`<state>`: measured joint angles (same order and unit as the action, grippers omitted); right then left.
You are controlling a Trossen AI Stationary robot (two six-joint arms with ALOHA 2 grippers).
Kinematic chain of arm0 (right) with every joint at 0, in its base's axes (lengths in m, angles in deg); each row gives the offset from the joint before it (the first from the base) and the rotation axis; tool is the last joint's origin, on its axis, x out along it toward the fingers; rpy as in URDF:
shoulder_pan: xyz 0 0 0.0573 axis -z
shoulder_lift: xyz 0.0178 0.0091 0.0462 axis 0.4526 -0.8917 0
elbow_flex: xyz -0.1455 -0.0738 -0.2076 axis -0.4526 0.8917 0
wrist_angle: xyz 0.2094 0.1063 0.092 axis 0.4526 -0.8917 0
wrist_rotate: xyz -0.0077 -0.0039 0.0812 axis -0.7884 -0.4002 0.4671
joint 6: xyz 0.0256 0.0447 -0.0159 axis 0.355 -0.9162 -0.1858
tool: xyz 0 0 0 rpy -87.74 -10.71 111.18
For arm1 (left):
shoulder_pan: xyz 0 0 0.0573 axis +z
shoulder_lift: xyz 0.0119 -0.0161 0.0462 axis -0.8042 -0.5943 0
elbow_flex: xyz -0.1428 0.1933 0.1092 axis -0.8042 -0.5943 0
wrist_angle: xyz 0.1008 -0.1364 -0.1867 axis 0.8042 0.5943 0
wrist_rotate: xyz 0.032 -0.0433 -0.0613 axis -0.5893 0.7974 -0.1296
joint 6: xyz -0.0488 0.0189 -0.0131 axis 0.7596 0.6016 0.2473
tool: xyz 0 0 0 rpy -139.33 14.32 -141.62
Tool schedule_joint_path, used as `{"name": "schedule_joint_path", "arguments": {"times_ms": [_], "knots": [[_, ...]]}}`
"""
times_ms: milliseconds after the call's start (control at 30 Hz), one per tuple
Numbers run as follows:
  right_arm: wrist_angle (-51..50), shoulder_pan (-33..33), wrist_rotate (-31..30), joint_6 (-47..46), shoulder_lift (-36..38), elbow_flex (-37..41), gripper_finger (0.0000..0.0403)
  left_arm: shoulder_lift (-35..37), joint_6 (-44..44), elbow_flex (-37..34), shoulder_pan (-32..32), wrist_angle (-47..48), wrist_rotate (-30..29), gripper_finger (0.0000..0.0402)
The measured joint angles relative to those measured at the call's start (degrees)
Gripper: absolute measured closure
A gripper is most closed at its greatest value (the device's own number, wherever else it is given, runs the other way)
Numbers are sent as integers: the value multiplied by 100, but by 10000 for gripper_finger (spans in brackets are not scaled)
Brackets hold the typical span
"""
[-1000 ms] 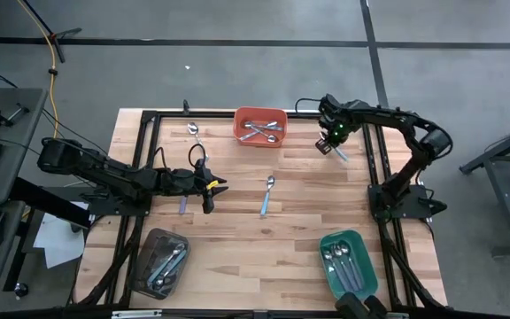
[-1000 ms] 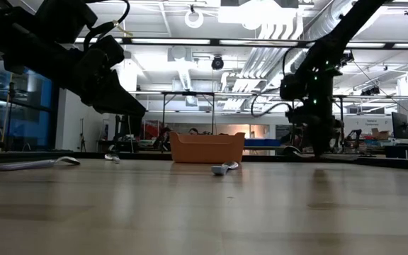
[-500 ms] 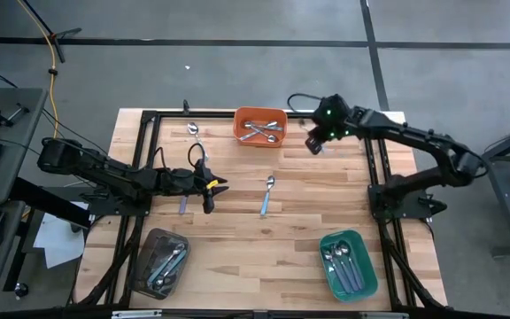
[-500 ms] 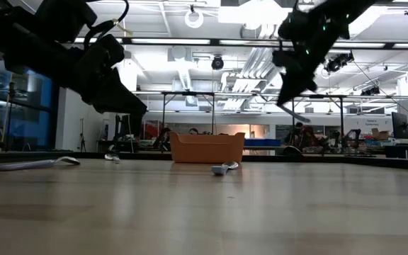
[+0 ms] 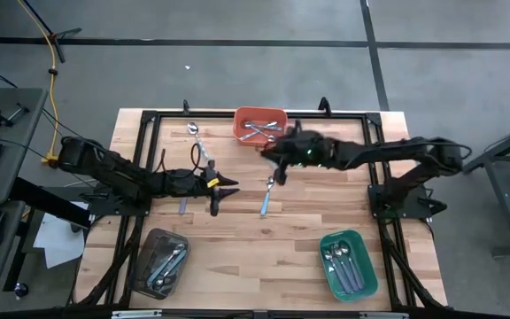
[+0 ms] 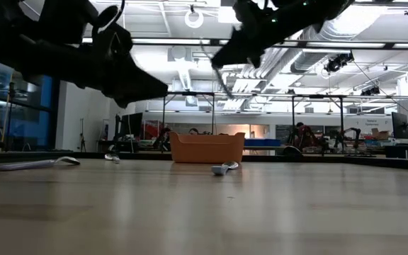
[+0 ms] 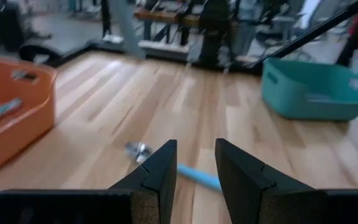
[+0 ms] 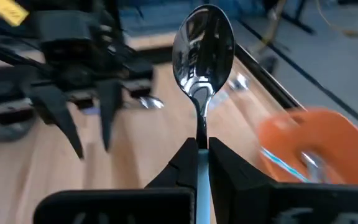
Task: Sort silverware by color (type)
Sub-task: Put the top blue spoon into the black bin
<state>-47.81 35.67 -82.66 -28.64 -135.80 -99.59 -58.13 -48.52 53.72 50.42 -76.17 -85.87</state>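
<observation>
**A:** ok where are we on the spoon sorting?

**B:** Further along than not, we'd say. The orange bin (image 5: 259, 123) at the far edge has a few spoons in it, the teal bin (image 5: 348, 262) near the front on our right holds several, and the dark grey bin (image 5: 160, 261) near the front on our left has a bunch too. Can't make out handle colours inside the bins from above, so we can't swear every one is in the correct bin.

**A:** and what's left out?

**B:** Three still lie loose on the wooden table (image 5: 255, 235): a blue-handled spoon (image 5: 266, 195) in the middle, a lavender-handled spoon (image 5: 183, 204) partly under the left arm, and a silver spoon (image 5: 197, 136) near the far left corner. Plus one in the air.

**A:** which arm has it?

**B:** The right gripper (image 8: 202, 149). Its fingers are pinched tight on the held spoon (image 8: 203, 43), bowl sticking straight out past the tips. From above, that gripper hangs between the orange bin and the blue-handled spoon, so our guess is the drop hasn't happened yet.

**A:** left one?

**B:** The left gripper (image 7: 196, 163) hovers well above the table just left of the blue-handled spoon, fingers spread apart with nothing between them. So four spoons to go, by our count.
</observation>
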Motion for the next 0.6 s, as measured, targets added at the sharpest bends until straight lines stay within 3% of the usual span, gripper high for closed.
{"name": "schedule_joint_path", "arguments": {"times_ms": [333,467,600], "knots": [[2128,-840,-8,174,-1010,2,403,-23,-294,3,9,-574,-137,287],[2318,-1128,-35,248,-1064,4,403,-23,-423,4,9,-779,-110,254],[2486,-1330,-156,363,-1064,4,403,-23,-423,4,8,-1037,303,214]]}}
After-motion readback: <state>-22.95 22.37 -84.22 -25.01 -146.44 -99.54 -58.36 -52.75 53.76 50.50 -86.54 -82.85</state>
